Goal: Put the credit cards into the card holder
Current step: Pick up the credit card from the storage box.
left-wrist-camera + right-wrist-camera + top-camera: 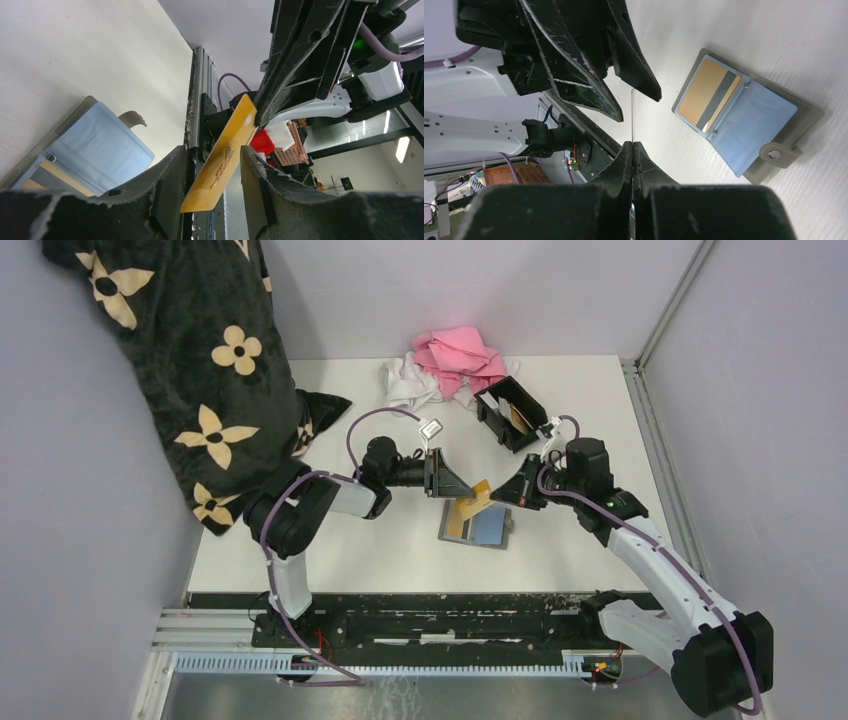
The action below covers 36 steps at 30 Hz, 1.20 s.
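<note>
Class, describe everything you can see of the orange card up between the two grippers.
The orange card is thin, flat, rigid-looking plastic with a faint embossed mark on its face. It hangs tilted in the air near the open wallet. The right gripper is shut on one end; the other end lies between the fingers of the open left gripper, contact unclear.

The open wallet (475,523) lies in the middle of the table (360,540). A card (481,489) hangs just above it, between the left gripper (455,480) and the right gripper (503,494). The card holder (512,412) sits behind, on the right, with the cloths (455,360) behind it.
</note>
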Motion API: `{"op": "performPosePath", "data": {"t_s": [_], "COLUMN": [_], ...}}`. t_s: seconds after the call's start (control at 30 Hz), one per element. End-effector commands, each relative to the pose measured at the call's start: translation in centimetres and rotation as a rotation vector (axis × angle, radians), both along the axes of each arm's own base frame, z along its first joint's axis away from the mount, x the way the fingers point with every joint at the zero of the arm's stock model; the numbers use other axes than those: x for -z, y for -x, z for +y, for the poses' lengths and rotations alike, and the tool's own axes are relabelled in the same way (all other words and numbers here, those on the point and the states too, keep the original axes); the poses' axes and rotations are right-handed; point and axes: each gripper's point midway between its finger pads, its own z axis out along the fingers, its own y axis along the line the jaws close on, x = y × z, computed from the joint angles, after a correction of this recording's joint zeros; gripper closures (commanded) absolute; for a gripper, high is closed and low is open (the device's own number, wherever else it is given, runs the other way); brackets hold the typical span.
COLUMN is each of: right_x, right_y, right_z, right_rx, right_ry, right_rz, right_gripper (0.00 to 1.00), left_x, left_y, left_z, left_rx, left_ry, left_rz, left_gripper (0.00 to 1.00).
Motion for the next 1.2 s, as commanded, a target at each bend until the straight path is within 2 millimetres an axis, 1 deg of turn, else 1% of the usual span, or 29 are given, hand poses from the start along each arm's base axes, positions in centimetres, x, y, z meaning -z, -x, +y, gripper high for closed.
{"op": "performPosePath", "data": {"t_s": [0.0,0.13,0.2,0.4,0.53,0.63,0.67,0.8,0.93,1.03,1.17], "right_x": [-2.3,-2.2,-2.0,-1.1,-0.7,-0.6,-0.6,-0.4,-0.5,-0.7,-0.5], "right_y": [-0.9,-1.2,-1.4,-2.3,-3.0,-3.5,-3.7,-4.5,-4.5,-4.3,-4.0], "right_z": [0.6,0.4,0.3,-0.1,-0.6,-0.9,-1.1,-2.0,-2.7,-3.1,-3.3], "right_rx": [-0.019,-0.021,-0.021,-0.010,0.009,0.022,0.030,0.088,0.154,0.190,0.230], "right_ry": [-0.065,-0.073,-0.078,-0.082,-0.093,-0.094,-0.091,-0.058,-0.058,-0.072,-0.101], "right_rz": [-0.077,-0.069,-0.064,-0.036,-0.028,-0.025,-0.026,-0.048,-0.081,-0.103,-0.114], "right_gripper": [0.99,0.99,0.99,0.99,0.99,0.99,0.97,0.78,0.64,0.60,0.58], "left_x": [-0.4,-0.3,-0.5,-0.2,-0.1,-0.3,-0.4,-1.2,-1.0,-0.7,-0.6], "left_y": [0.6,0.7,0.7,0.8,0.7,0.6,0.5,-0.2,-1.6,-2.6,-3.6], "left_z": [0.1,0.0,0.0,0.0,-0.1,-0.1,-0.1,0.0,0.0,0.3,0.8], "left_rx": [0.049,0.059,0.065,0.079,0.080,0.076,0.071,0.020,-0.086,-0.195,-0.327], "left_ry": [0.032,0.042,0.053,0.060,0.070,0.092,0.102,0.156,0.177,0.191,0.205], "left_rz": [-0.006,-0.001,0.005,0.022,0.033,0.042,0.047,0.077,0.140,0.183,0.235], "left_gripper": [0.49,0.51,0.54,0.72,0.88,0.94,0.95,0.95,0.96,0.96,0.96]}}
